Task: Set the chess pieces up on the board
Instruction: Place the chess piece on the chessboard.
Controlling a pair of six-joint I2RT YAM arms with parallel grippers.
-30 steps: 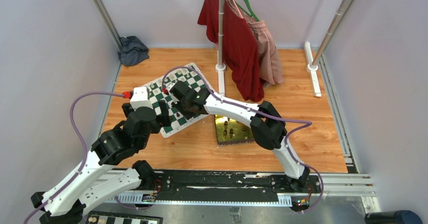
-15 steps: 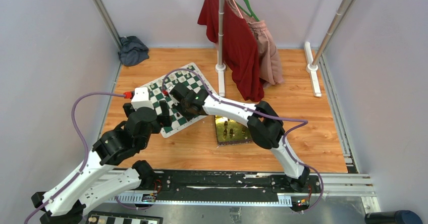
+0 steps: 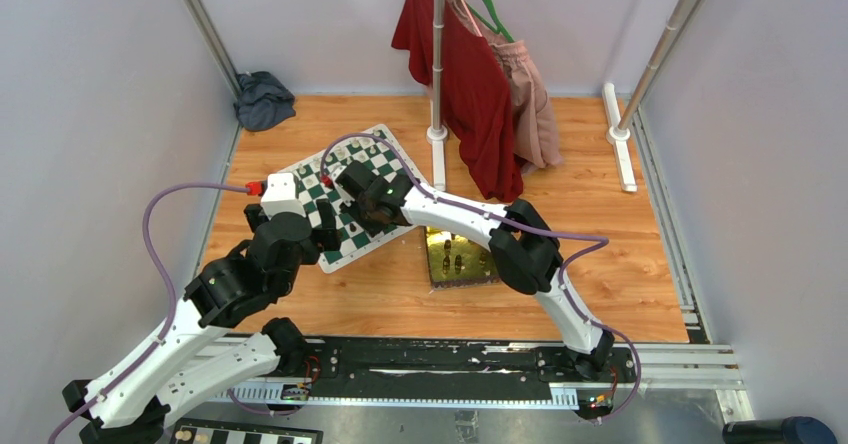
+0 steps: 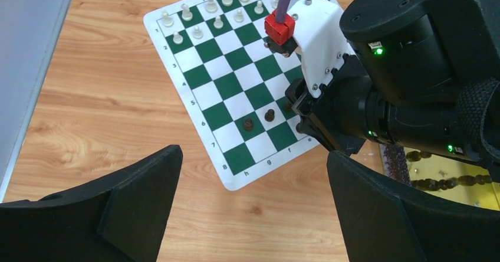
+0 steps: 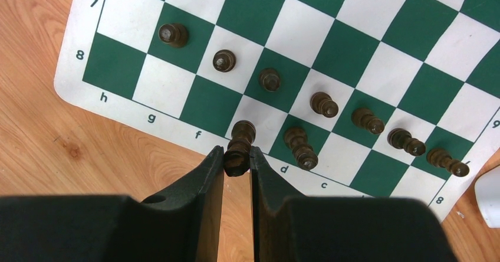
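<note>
The green and white board [image 3: 366,207] lies on the wooden floor, tilted; it shows in the left wrist view [image 4: 236,79] and the right wrist view [image 5: 354,43]. My right gripper [image 5: 237,159] is shut on a dark brown chess piece [image 5: 240,147] over the white square at column e, row 8. Several dark brown pieces [image 5: 321,104] stand along rows 7 and 8. Cream-white pieces [image 4: 212,14] stand on rows 1 and 2. My left gripper [image 4: 253,179] is open and empty, over the floor just off the board's h8 corner.
A shiny gold-green tin [image 3: 460,256] with more dark pieces lies right of the board. A pole stand [image 3: 437,84] with red and pink clothes [image 3: 480,94] rises behind the board. A grey cloth bundle [image 3: 263,99] lies at the back left corner.
My right gripper has barely moved over the board's near edge with the dark piece. The left arm has barely moved.
</note>
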